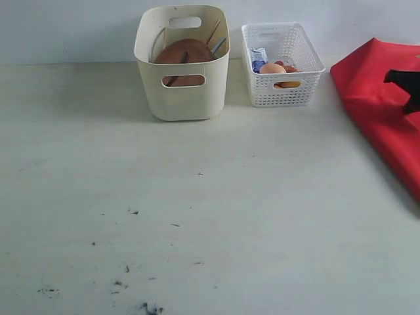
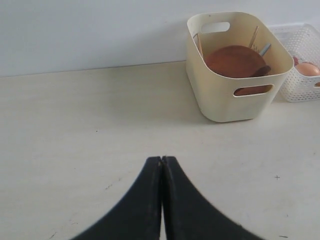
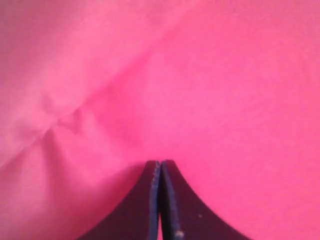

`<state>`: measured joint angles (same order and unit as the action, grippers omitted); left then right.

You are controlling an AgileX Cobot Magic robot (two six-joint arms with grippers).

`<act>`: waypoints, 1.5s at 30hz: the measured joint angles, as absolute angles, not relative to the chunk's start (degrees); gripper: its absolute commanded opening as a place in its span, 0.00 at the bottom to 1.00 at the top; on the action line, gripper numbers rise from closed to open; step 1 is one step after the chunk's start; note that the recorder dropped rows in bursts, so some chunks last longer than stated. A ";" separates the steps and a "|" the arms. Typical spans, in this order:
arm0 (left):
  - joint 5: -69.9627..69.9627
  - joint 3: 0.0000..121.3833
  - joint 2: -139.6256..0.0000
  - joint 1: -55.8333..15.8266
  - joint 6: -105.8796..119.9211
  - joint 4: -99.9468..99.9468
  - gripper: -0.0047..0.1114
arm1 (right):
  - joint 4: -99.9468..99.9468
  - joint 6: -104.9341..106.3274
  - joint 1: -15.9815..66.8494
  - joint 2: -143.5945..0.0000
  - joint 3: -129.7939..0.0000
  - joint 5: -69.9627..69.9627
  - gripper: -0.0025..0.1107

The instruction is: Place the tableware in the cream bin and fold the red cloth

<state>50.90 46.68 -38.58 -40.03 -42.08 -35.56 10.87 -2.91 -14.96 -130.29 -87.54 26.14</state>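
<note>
Tableware shows only in part inside the cream bin (image 1: 182, 98), which stands at the far edge of the surface (image 1: 197, 216), against the pale wall. The round brown plate (image 1: 187, 51) leans on edge inside it, its lower rim visible through the front cut-out handle. A dark strip across the plate may be the spoon (image 1: 183, 61), but it is too small to be sure. Thin chopsticks (image 1: 214, 29) and a greyish knife (image 1: 218, 44) poke up behind the plate at the bin's right end. Whatever lies lower in the bin is hidden by its walls and by the plate.

The left wrist view shows the same bin (image 2: 225, 100) with the plate (image 2: 235, 60), one pale stick (image 2: 254, 36) and the knife tip (image 2: 264, 49).

Just beside the bin on the right, not touching, sits the white lattice basket (image 1: 282, 85) holding an egg (image 1: 272, 68) and other small items that are hard to make out.

The red cloth (image 1: 380, 98) lies at the right edge of the surface, well apart from the bin and cut off by the frame, so its full shape cannot be seen. A black shape (image 1: 405, 82) sits over it, also cut off.

The left fingers (image 2: 150, 190) are pressed together with nothing between them, above bare surface. The right fingers (image 3: 150, 200) are likewise closed tight, with creased red cloth (image 3: 200, 75) filling the whole view; whether any fabric is pinched between them cannot be told
</note>
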 measured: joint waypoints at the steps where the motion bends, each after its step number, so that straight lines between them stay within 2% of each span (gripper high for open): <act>1: 50.90 46.68 -38.58 -40.03 -42.08 -35.67 0.06 | 11.85 -2.07 -14.26 -130.60 -87.22 25.30 0.02; 10: 50.90 46.68 -38.58 -40.03 -42.08 -35.67 0.06 | 24.16 8.11 -5.63 -134.64 -91.77 20.02 0.02; 19: 50.90 46.68 -38.58 -40.03 -42.08 -35.31 0.06 | 24.40 8.34 -7.16 -133.46 -94.21 27.04 0.02; 26: 52.71 46.06 -38.58 -40.03 -40.96 -35.42 0.06 | 22.99 10.78 -9.95 -123.01 -94.21 27.45 0.02; 33: 51.37 40.30 -36.44 -40.03 -40.56 -32.90 0.06 | 22.51 13.12 -9.30 -114.91 -88.43 29.82 0.02; 45: 50.94 39.63 -36.33 -40.03 -40.34 -31.85 0.06 | 22.51 11.49 -8.72 -114.19 -86.19 35.42 0.02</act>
